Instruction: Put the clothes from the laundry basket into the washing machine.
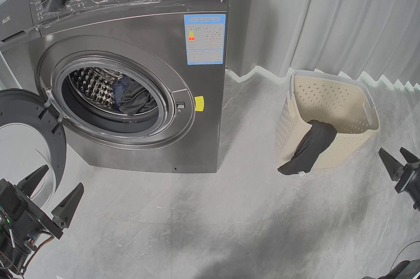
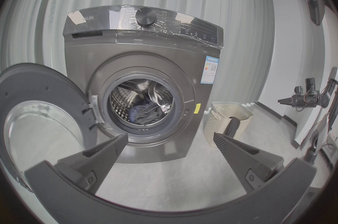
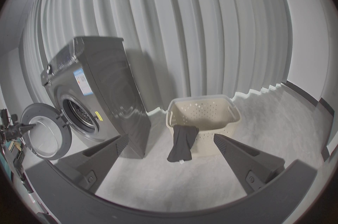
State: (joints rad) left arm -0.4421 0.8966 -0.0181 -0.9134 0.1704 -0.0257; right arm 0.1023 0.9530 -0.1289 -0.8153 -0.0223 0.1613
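Washing machine (image 1: 131, 43), grey and front-loading, at ten o'clock in the head view, standing on the pale tiled floor (image 1: 218, 214) with its round door (image 1: 26, 144) swung fully open toward eight o'clock. Dark clothes (image 1: 133, 99) lie inside the perforated drum (image 1: 94, 87), toward its lower right. The cream laundry basket (image 1: 345, 104) stands at three o'clock, well apart from the machine and in front of a white curtain (image 1: 350, 8). A black garment (image 1: 308, 148) is draped over the basket's near rim, with one end inside and the other hanging down the outer wall to floor level. The left gripper (image 1: 63, 176) sits at eight o'clock, just in front of the open door, its two dark fingers spread wide and holding nothing. The right gripper (image 1: 391, 149) sits at four o'clock, near the basket's right side but apart from it, its fingers likewise spread with nothing between them.
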